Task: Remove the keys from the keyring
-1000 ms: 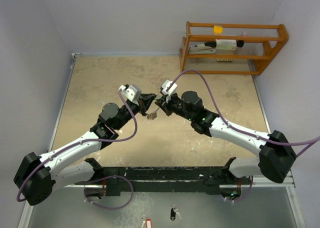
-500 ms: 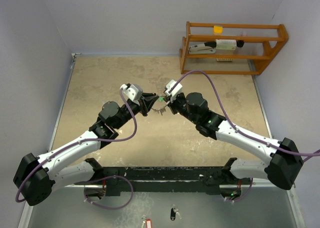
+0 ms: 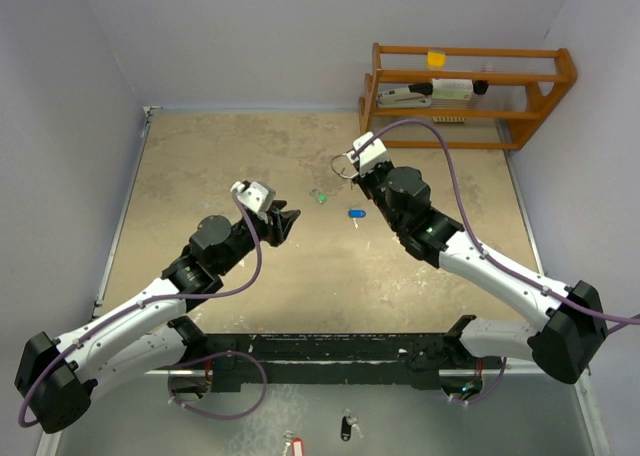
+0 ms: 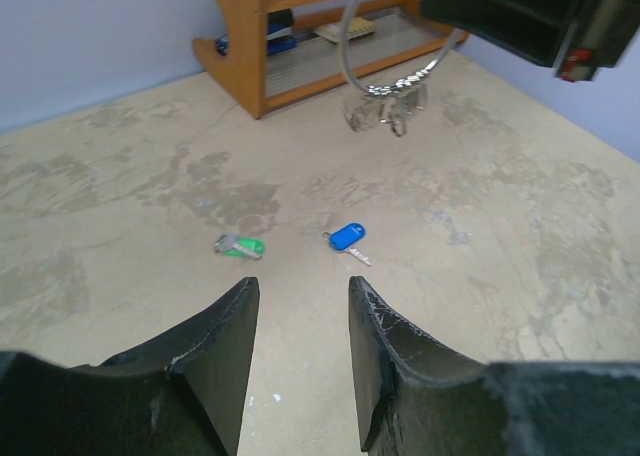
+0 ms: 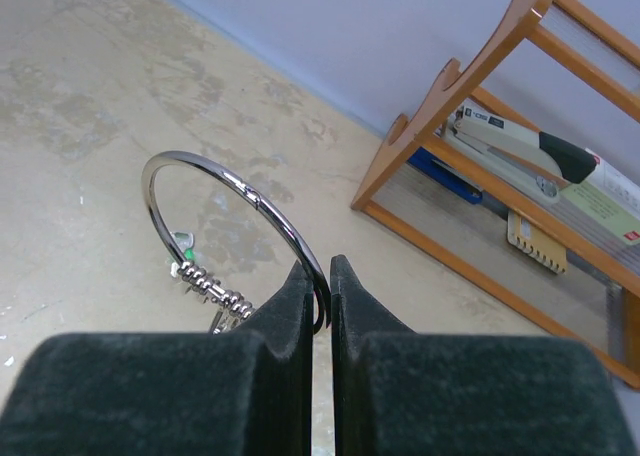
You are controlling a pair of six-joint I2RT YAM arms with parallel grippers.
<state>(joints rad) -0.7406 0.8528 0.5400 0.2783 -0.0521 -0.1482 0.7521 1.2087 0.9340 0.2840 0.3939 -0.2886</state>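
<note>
Silver wire, thin, stiff and likely slippery: the keyring [image 5: 246, 190] is hanging in the air, its rim pinched by the clenched right gripper [image 5: 320, 276]. The blue key [image 4: 347, 239] and green key [image 4: 240, 246] are lying loose on the table [image 3: 200, 176], seemingly featherlight, their plastic heads probably offering the surest hold. The left gripper [image 4: 300, 301] is gaping empty nearby.

The left gripper [image 4: 300, 294] has its two black fingers apart, with nothing between them. Past them, a green key [image 4: 240, 246] and a blue key [image 4: 347, 239] lie near each other on the table [image 4: 500, 226] (not touching). Higher up, the right gripper [image 4: 452, 12] holds the keyring [image 4: 388, 92].
</note>
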